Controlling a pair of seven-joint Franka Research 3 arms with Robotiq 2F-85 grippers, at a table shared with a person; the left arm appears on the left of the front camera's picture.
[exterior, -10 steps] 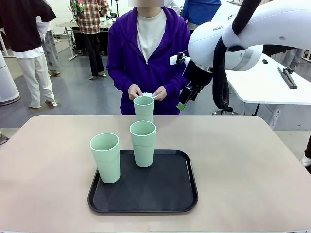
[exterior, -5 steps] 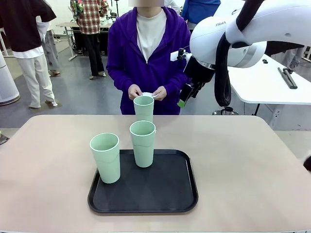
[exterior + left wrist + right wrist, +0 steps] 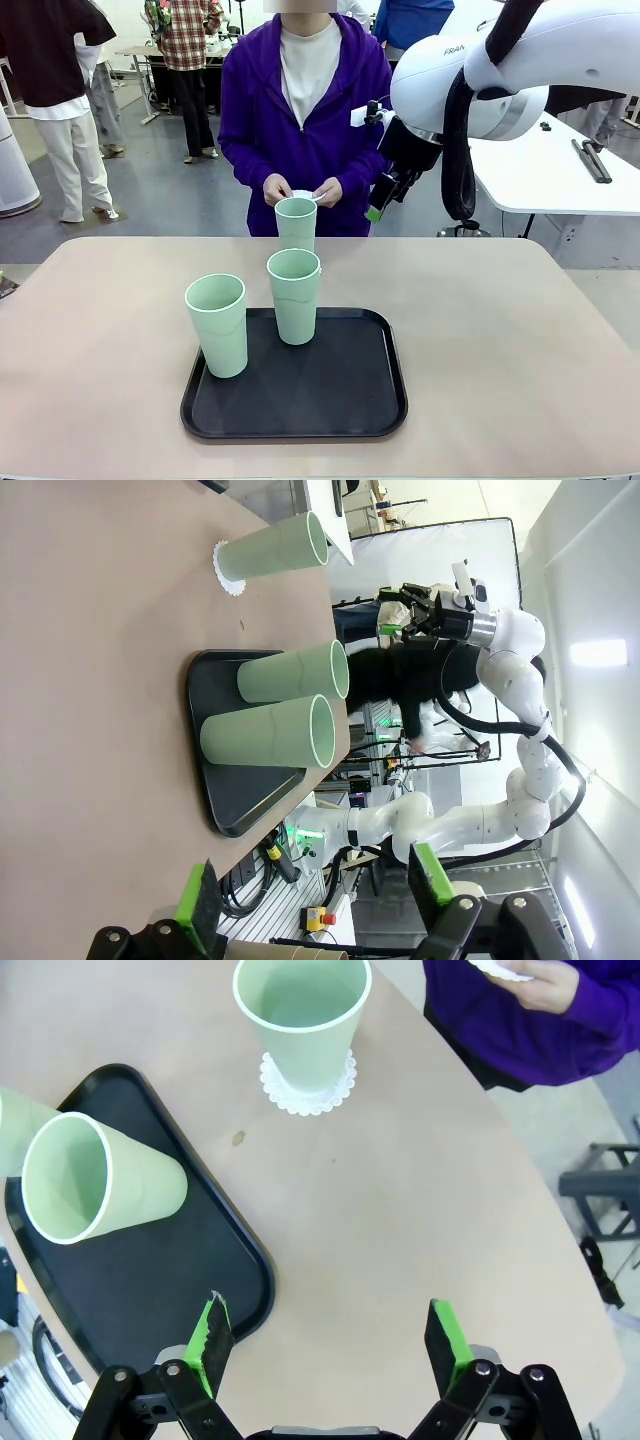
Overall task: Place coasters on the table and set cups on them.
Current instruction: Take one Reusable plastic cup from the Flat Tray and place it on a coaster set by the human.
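One mint-green cup (image 3: 296, 222) stands on a scalloped white coaster (image 3: 306, 1088) on the beige table (image 3: 500, 340), just beyond the tray. Two more cups (image 3: 294, 295) (image 3: 217, 323) stand on the black tray (image 3: 350, 400). The person at the far edge holds white coasters (image 3: 304, 195) in both hands. My right gripper (image 3: 379, 201) hangs open high above the table's far right, and nothing is between its fingers (image 3: 211, 1332). From high up at the table's side, my left gripper (image 3: 312, 895) also stands open and empty, looking at the cups (image 3: 290, 672) sideways.
A white table (image 3: 545, 170) with dark tools stands behind on the right. Other people stand far back on the left. Bare tabletop (image 3: 400, 1200) lies to the right of the tray (image 3: 170, 1280) and around the cup on the coaster (image 3: 305, 1015).
My right arm's upper part has shifted slightly up and to the right. The cups, the tray and the person's hands have stayed where they were.
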